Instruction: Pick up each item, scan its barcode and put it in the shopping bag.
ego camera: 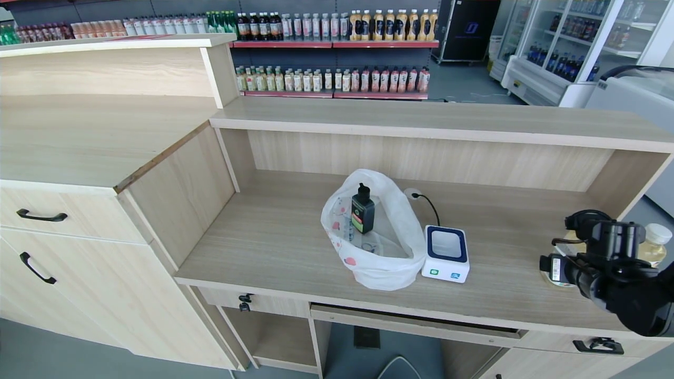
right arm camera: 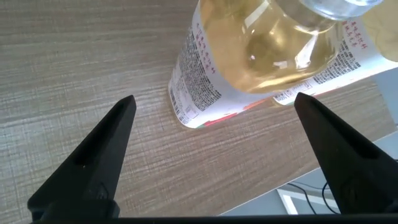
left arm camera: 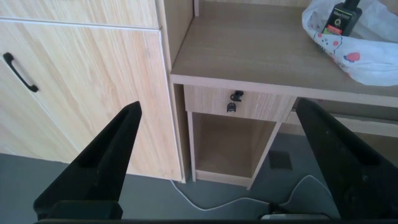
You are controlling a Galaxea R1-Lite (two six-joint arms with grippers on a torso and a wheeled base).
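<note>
A white plastic shopping bag (ego camera: 377, 263) stands open mid-counter with a dark bottle (ego camera: 363, 211) upright inside; both also appear in the left wrist view, bag (left arm camera: 367, 59) and bottle (left arm camera: 341, 18). Just right of the bag sits the white scanner (ego camera: 445, 252). At the counter's right end is a clear bottle of yellow liquid (ego camera: 653, 245), mostly hidden behind my right arm (ego camera: 605, 268). My right gripper (right arm camera: 214, 99) is open just beside that bottle (right arm camera: 249, 56), not touching it. My left gripper (left arm camera: 219, 104) hangs open and empty in front of the counter, left of the bag.
A black cable (ego camera: 429, 206) runs from the scanner to the back of the counter. A taller cabinet with black-handled drawers (ego camera: 41, 216) borders the counter on the left. An open cubby (left arm camera: 233, 146) lies under the counter. Drink shelves stand behind.
</note>
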